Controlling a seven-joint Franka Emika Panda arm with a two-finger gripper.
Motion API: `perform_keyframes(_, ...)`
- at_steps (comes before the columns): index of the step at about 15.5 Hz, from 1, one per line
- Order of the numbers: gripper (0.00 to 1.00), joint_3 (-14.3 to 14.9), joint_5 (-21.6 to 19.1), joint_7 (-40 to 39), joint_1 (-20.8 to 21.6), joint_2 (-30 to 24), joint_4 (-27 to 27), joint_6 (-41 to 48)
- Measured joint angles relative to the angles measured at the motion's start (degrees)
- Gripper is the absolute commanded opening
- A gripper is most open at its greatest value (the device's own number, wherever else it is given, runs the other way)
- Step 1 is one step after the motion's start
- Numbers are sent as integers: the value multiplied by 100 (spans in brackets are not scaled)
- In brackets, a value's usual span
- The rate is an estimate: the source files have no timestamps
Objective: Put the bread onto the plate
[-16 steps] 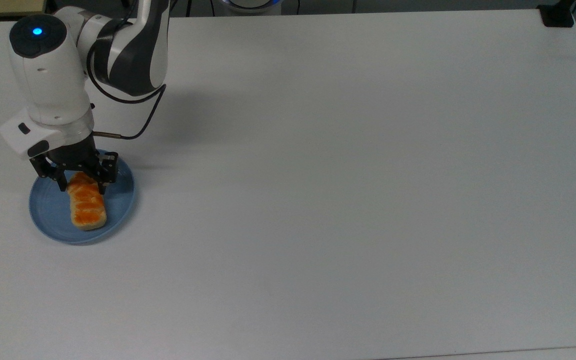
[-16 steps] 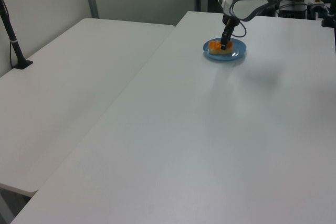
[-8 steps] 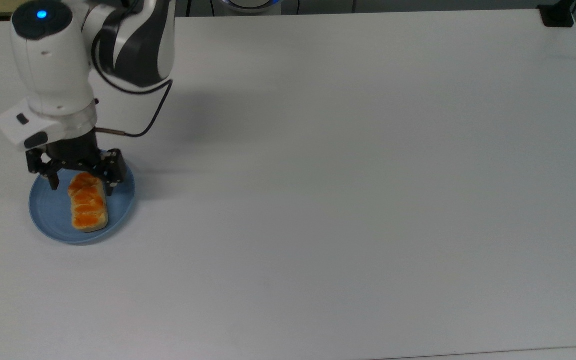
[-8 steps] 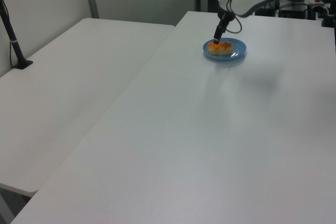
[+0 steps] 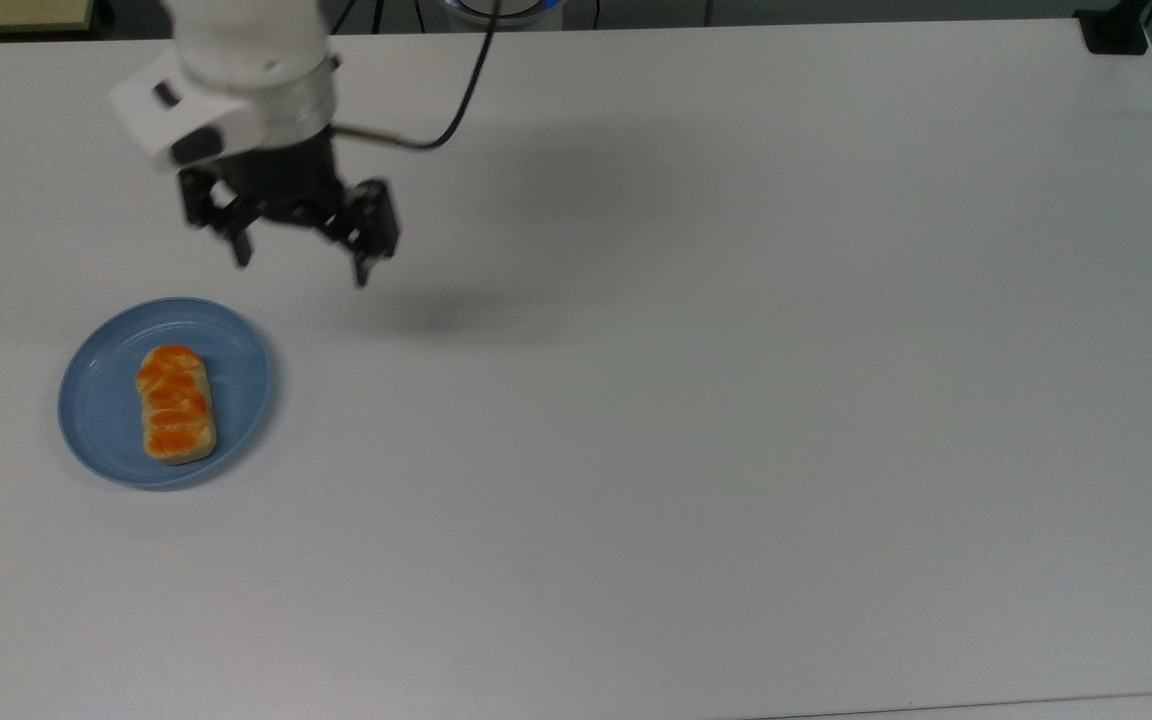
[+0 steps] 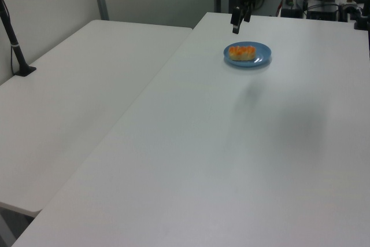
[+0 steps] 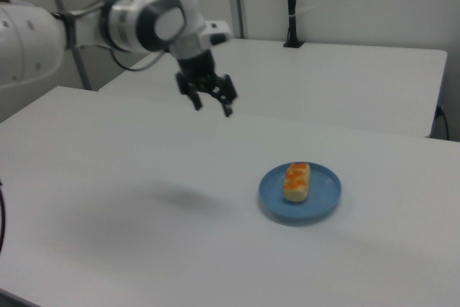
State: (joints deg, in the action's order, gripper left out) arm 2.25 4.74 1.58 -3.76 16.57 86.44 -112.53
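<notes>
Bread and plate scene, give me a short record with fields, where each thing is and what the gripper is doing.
bread: lying flat on the plate, nothing touching it
plate: on the white table, near the top view's left edge
gripper: in the air, away from the plate, holding nothing
fingers: spread apart
task state: bread is on the plate

Bread sits on the plate at the top view's left; gripper hangs above the table, apart.
</notes>
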Motion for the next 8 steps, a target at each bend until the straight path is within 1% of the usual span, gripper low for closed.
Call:
perform_keyframes(4,100,-10,-2,249,541,-791,51,1342)
perform_keyframes(6,100,-11,-2,261,641,-1154,138,1700)
perform_keyframes(8,100,-8,-2,261,635,-1401,230,1781)
